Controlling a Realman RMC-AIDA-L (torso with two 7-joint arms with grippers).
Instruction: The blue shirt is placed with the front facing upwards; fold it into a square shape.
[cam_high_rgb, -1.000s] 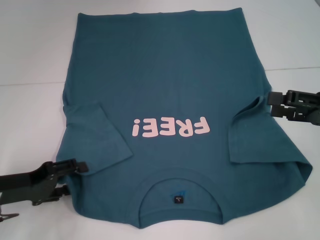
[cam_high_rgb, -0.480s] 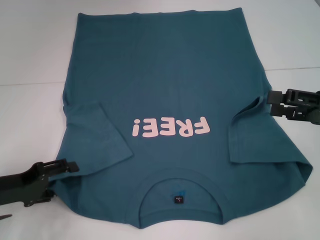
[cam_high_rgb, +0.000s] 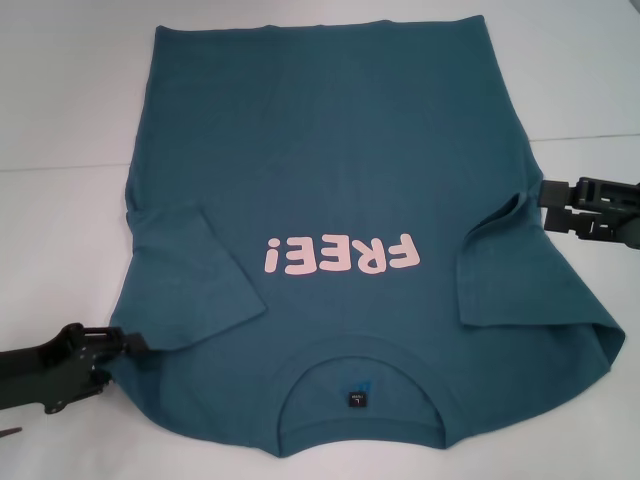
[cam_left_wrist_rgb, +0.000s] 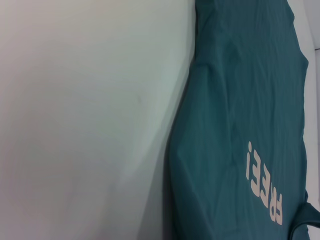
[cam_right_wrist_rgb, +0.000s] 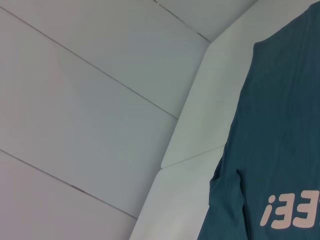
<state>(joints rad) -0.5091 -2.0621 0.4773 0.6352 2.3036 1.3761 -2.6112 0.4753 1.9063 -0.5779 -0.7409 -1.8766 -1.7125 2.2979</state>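
The blue shirt (cam_high_rgb: 330, 170) lies flat on the white table, front up, with pink "FREE!" lettering (cam_high_rgb: 340, 256) and its collar (cam_high_rgb: 360, 385) toward me. Both short sleeves are folded inward over the body. My left gripper (cam_high_rgb: 118, 366) sits low at the shirt's near left shoulder edge, fingers apart, nothing held. Above the right side seam by the armpit fold, my right gripper (cam_high_rgb: 546, 206) stands open, its tips well above the cloth edge. The shirt (cam_left_wrist_rgb: 240, 125) also shows in the left wrist view, and the shirt (cam_right_wrist_rgb: 280, 150) in the right wrist view; neither shows its own fingers.
The white table (cam_high_rgb: 60, 230) extends on both sides of the shirt. A seam line (cam_high_rgb: 60, 166) crosses the table surface behind the sleeves. The right wrist view shows a pale panelled wall (cam_right_wrist_rgb: 90, 100) beyond the table.
My left gripper has drawn back to the left and slightly down, off the folded left sleeve toward the shirt's edge. The right gripper has stayed put; the shirt's near left shoulder edge has shifted out to the left.
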